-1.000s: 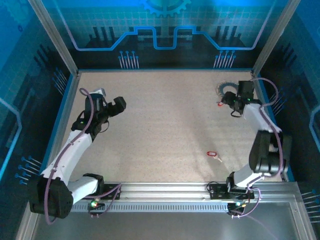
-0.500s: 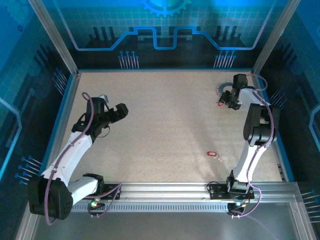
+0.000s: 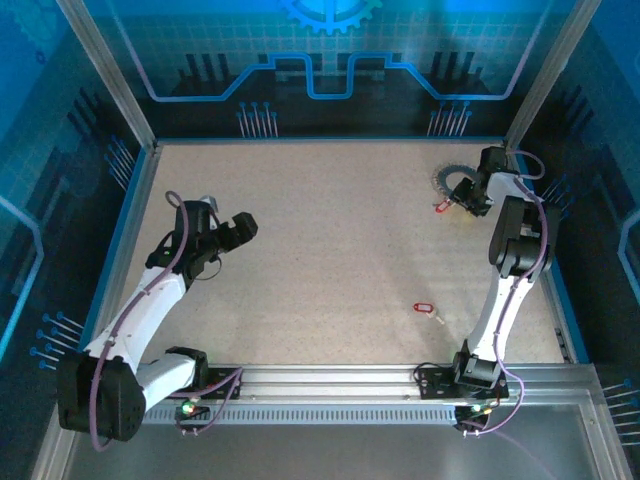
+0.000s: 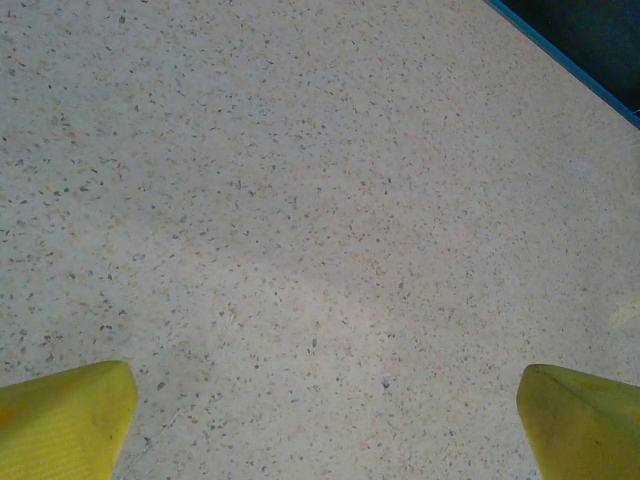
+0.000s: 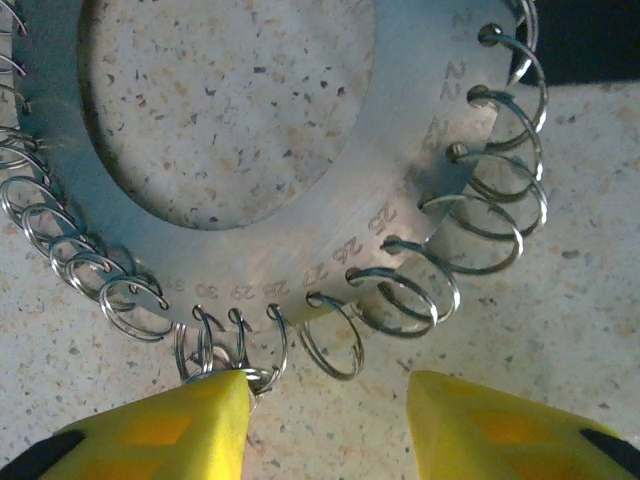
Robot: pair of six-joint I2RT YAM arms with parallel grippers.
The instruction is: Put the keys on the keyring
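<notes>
since half a second ago the right arm stands a touch straighter, its wrist shifted slightly right at the far right corner. the left arm has drawn a little nearer its base. both keys and the keyring lie where they lay.

engraved numbers run along the keyring's (image 5: 300, 250) band in the right wrist view: 22, 25, 26 and 27 read clearly. two fainter ones further left look like 29 and 30.

from that wrist the keyring is a flat grey metal band around a round opening that shows the speckled table (image 3: 330, 230). small holes along its outer edge each carry a silvery wire split ring. from above the keyring (image 3: 438, 180) is a small dark circle with a pale fringe, in the far right corner of the table.

the far key (image 3: 440, 206), red-headed, lies just beside the keyring on its near left side. the near key (image 3: 424, 308), red head with a short silvery shank, lies well apart from it, toward the right arm's base.

the right gripper (image 3: 463, 195) sits at the keyring's near edge. in its wrist view the right gripper (image 5: 325, 420) has its yellow fingers spread, with bare table between them. the left fingertip (image 5: 180, 420) overlaps a small split ring at the band's edge.

the left gripper (image 3: 240, 228) hangs over the left side of the table. from its wrist the left gripper (image 4: 320, 430) is spread wide with nothing between its fingers.
</notes>
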